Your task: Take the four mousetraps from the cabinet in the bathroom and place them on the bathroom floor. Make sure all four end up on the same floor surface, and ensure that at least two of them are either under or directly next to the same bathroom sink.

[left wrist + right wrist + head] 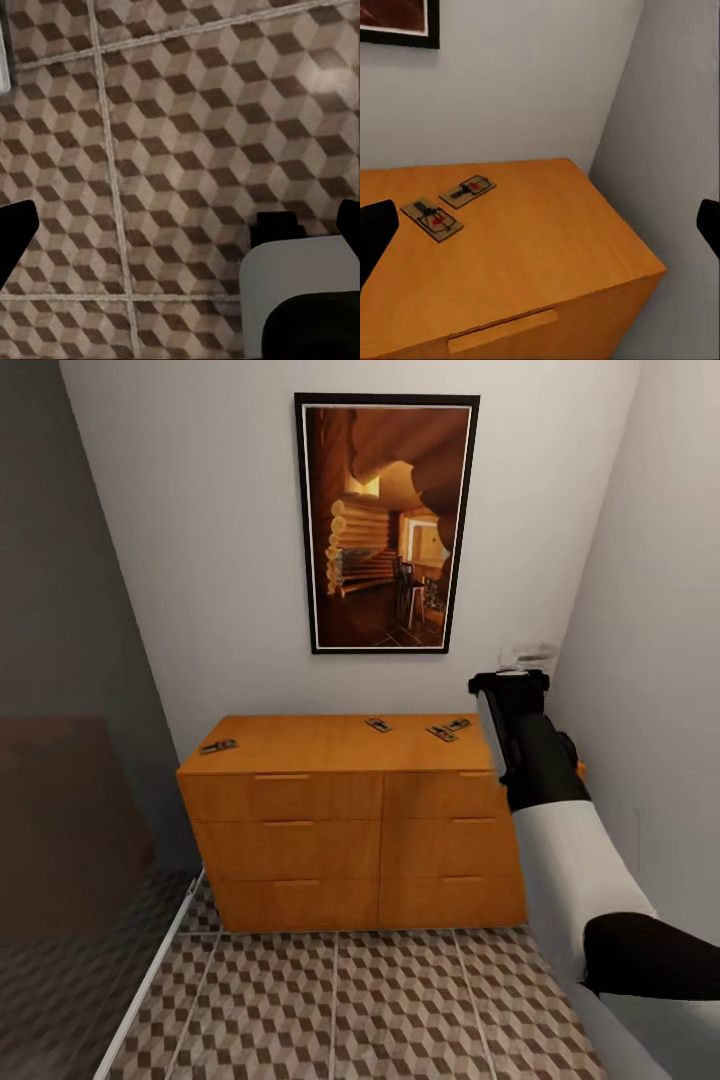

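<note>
The orange-brown cabinet (350,820) stands against the back wall with its drawers shut. Several mousetraps lie on its top: one at the left end (218,746), one near the middle back (378,725), and a pair at the right (441,733) (458,724). My right gripper (524,658) hovers above the cabinet's right end, open and empty. In the right wrist view the right gripper (542,229) faces the cabinet top (547,247) and two mousetraps (432,218) (469,190). My left gripper (182,229) hangs open over the bathroom floor (187,135). The sink is out of view.
A framed picture (386,523) hangs on the wall above the cabinet. A grey wall runs close along the right side. At the left, a dark panel (60,830) and a pale floor strip (150,980) border the tiles (340,1010). Part of my own body (300,300) shows under the left wrist.
</note>
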`<state>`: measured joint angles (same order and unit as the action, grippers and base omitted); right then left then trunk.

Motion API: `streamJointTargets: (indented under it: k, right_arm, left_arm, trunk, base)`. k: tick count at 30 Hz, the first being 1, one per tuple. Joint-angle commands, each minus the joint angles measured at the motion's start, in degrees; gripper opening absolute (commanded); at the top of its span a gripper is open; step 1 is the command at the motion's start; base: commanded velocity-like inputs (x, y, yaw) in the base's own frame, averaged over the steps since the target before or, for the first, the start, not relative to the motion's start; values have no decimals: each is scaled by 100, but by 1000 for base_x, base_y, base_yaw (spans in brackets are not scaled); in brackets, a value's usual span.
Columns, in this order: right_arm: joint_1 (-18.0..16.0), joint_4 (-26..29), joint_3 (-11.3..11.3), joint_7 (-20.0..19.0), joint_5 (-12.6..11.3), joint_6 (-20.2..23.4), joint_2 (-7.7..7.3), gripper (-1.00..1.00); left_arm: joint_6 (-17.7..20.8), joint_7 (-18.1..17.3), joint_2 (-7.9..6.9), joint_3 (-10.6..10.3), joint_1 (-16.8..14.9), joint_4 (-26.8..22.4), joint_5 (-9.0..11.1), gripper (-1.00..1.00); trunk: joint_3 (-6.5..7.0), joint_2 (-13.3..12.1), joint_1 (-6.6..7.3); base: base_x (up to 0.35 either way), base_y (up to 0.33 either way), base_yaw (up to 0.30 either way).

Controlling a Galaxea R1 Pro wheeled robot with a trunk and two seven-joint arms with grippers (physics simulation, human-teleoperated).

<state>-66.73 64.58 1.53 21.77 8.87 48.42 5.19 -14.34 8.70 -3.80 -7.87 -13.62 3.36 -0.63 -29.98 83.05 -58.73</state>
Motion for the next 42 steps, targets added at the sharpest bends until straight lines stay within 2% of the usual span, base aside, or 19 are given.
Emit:
streamJointTargets:
  k: [1, 2, 3, 6, 11, 16, 19, 22, 25, 27, 30, 31, 35, 36, 37, 38, 42]
  right_arm:
    - [-192, -165, -29, 23, 31, 95, -4, 100]
    - [-368, -353, -87, 45, 30, 134, -8, 100]
    - [-695, -779, -286, 77, 29, 189, -18, 100]
    - [-1110, -1467, -782, 109, 28, 217, -85, 100]
    - [-1553, -2423, -1719, 132, 19, 155, -406, 100]
    - [-1728, -2879, -2180, 156, 23, 45, -602, 100]
    - [-1770, -3082, -2278, 182, 30, -34, -635, 100]
    - [-1782, -3499, -2293, 190, 38, -171, -614, 100]
    - [-1788, -4454, -2214, 188, 52, -548, -585, 100]
    - [-1789, -4695, -2143, 179, 51, -635, -564, 100]
    - [-1790, -4952, -1913, 168, 52, -725, -397, 100]
    - [-1790, -5020, -1742, 166, 53, -744, -295, 100]
    - [-1790, -5096, -1340, 163, 51, -743, -153, 100]
    - [-1790, -5115, -1146, 162, 49, -712, -104, 100]
    - [-1790, -5121, -1061, 162, 48, -687, -83, 100]
    - [-1790, -5140, -794, 161, 47, -548, -29, 100]
    - [-1790, -5143, -696, 161, 50, -480, -20, 100]
  left_arm:
    - [-44, 24, -45, -47, 1, 42, -10, 100]
    - [-46, 21, -86, -47, 15, 56, -10, 100]
    - [-35, 17, -151, -48, 49, 76, -9, 100]
    - [-9, 9, -209, -48, 131, 94, -8, 100]
    - [13, 3, -250, -48, 301, 106, -8, 100]
    - [24, 1, -265, -50, 392, 111, -8, 100]
    - [27, 0, -256, -54, 417, 112, -8, 100]
    - [28, 0, -229, -56, 425, 112, -6, 100]
    - [28, 0, -185, -57, 429, 112, -3, 100]
    - [28, 2, -178, -57, 429, 112, -1, 100]
    - [32, 1, -164, -57, 430, 112, 0, 100]
    - [34, 1, -153, -57, 433, 112, 0, 100]
    - [36, 0, -135, -57, 436, 112, 1, 100]
    - [36, 0, -123, -57, 437, 112, 1, 100]
    - [36, 0, -116, -57, 438, 112, 1, 100]
    - [37, 0, -95, -57, 438, 112, 1, 100]
    - [37, 0, -88, -57, 439, 112, 1, 100]
  trunk:
    - [-7, 3, 0]
    - [-7, 3, 0]
    - [-7, 3, 0]
    - [-7, 3, 0]
    - [-7, 3, 0]
    - [-7, 3, 0]
    - [-7, 3, 0]
    - [-7, 3, 0]
    - [-7, 3, 0]
    - [-7, 3, 0]
    - [-7, 3, 0]
    - [-7, 3, 0]
    - [-7, 3, 0]
    - [-7, 3, 0]
    - [-7, 3, 0]
    - [-7, 3, 0]
    - [-7, 3, 0]
  base:
    - [0, 0, 0]
    - [0, 0, 0]
    - [0, 0, 0]
    - [0, 0, 0]
    - [0, 0, 0]
    - [0, 0, 0]
    - [0, 0, 0]
    - [0, 0, 0]
    - [0, 0, 0]
    - [0, 0, 0]
    - [0, 0, 0]
    - [0, 0, 0]
    - [0, 0, 0]
    - [0, 0, 0]
    - [0, 0, 0]
    - [0, 0, 0]
    - [0, 0, 0]
